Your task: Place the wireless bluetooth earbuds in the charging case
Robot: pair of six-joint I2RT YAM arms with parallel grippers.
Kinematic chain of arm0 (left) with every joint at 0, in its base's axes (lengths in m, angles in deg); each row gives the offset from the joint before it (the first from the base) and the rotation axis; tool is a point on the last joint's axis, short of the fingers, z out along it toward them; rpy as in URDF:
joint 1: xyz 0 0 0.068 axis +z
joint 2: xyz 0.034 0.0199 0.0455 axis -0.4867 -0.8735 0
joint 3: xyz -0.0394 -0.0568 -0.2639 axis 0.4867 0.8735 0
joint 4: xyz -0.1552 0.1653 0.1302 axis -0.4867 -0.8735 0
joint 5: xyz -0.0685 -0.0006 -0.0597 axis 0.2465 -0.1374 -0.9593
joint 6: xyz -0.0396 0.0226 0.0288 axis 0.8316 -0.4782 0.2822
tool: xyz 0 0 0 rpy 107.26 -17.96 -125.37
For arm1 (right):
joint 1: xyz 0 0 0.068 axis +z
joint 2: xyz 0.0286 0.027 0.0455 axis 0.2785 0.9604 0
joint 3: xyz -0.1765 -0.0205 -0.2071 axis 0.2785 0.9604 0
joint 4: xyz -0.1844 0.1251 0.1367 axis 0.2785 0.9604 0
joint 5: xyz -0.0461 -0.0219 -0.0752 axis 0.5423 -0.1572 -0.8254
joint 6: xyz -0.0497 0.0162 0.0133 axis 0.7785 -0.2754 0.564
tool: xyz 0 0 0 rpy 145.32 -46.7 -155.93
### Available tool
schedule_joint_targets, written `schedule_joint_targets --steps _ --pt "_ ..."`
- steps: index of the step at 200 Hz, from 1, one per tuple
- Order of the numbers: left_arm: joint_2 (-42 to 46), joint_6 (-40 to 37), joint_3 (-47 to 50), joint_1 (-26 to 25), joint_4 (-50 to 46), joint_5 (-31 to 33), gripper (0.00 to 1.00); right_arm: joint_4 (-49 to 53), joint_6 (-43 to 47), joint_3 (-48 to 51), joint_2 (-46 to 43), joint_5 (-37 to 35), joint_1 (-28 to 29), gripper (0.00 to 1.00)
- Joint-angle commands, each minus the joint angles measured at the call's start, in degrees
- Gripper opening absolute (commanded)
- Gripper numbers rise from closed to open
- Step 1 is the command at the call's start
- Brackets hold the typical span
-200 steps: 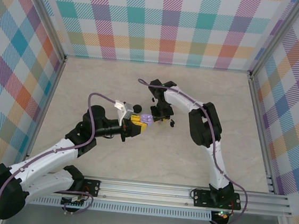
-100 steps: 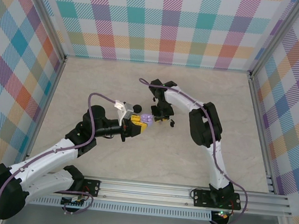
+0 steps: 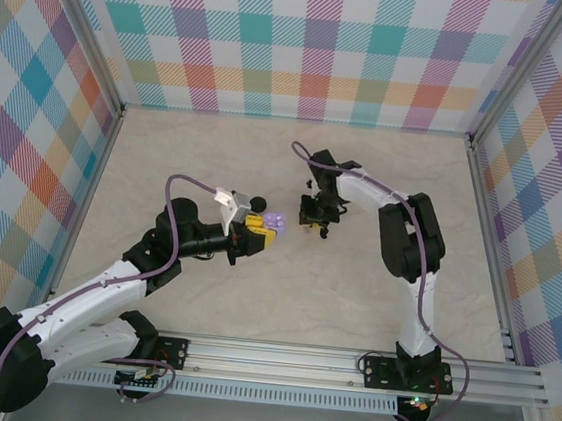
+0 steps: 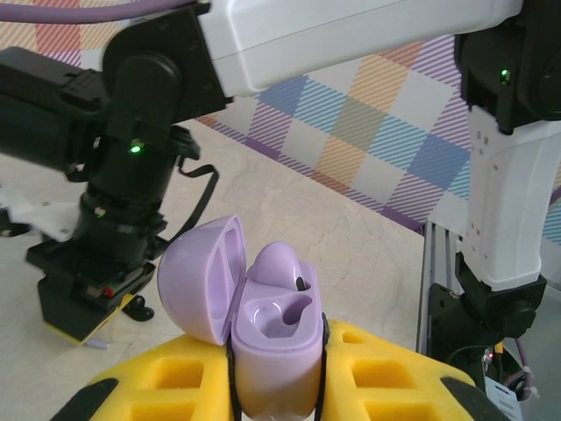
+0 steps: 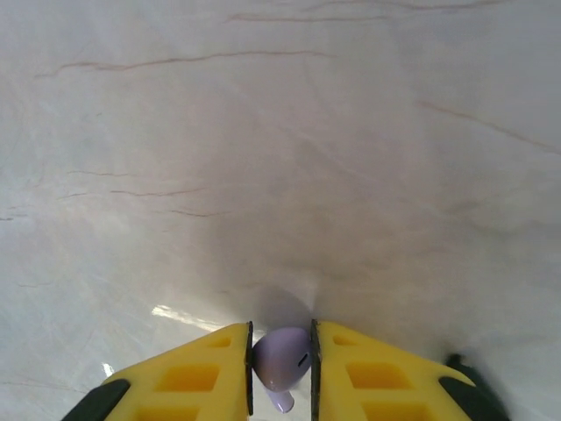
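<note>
Lavender earbud point(image 5: 282, 360): I noted it pinched between the yellow fingers point(image 5: 197, 373) of the right gripper point(image 5: 281, 344), which was clamped on it from both sides with the stem pointing down. It was low over the pale marble table point(image 5: 280, 132); I could not tell whether it touched. From overhead, the right gripper point(image 3: 312, 220) stood a short way to the right of the charging case point(image 3: 275, 222), apart from it.

The left gripper point(image 4: 276, 355) was closed around the lower body of the charging case point(image 4: 273, 320), holding it upright. The lid point(image 4: 200, 281) was swung open to the left. The near well point(image 4: 273, 309) was hollow. The far well seemed to hold a second lavender bud point(image 4: 280, 261).

A black bud point(image 4: 138, 310) lay on the table just beside the right gripper's fingers. Overhead, a black round piece point(image 3: 260, 203) sat just behind the left gripper point(image 3: 259, 230), mid-table.
</note>
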Motion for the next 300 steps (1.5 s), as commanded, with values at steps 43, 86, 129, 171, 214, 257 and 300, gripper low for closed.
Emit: schedule_joint_targets --steps 43,86,129,171,214,257,300 --pt "-2.41 0.12 -0.10 -0.54 -2.30 4.81 0.23 -16.59 -6.35 12.43 -9.64 12.13 -5.31 0.23" --pt "-4.61 1.71 -0.23 -0.55 -1.42 7.35 0.23 -24.39 -8.34 19.01 -14.83 18.18 -7.94 0.23" --pt "-8.11 3.66 -1.50 -0.54 -1.17 8.77 0.23 -28.86 -8.89 23.32 -20.34 21.67 -9.15 0.23" --pt "-11.45 6.49 -1.99 -0.53 1.39 10.65 0.23 -32.72 -9.77 26.63 -27.12 24.33 -9.50 0.23" --pt "-14.93 10.10 -2.18 -0.55 6.21 11.19 0.23 -36.26 -11.19 29.14 -34.59 26.48 -9.50 0.24" --pt "-18.32 12.91 -1.64 -0.55 14.31 8.41 0.22 -40.78 -12.63 31.26 -39.80 30.82 -9.43 0.24" --pt "-20.49 14.74 -0.89 -0.55 23.10 3.48 0.22 -43.57 -13.21 32.46 -44.46 32.23 -8.86 0.25"
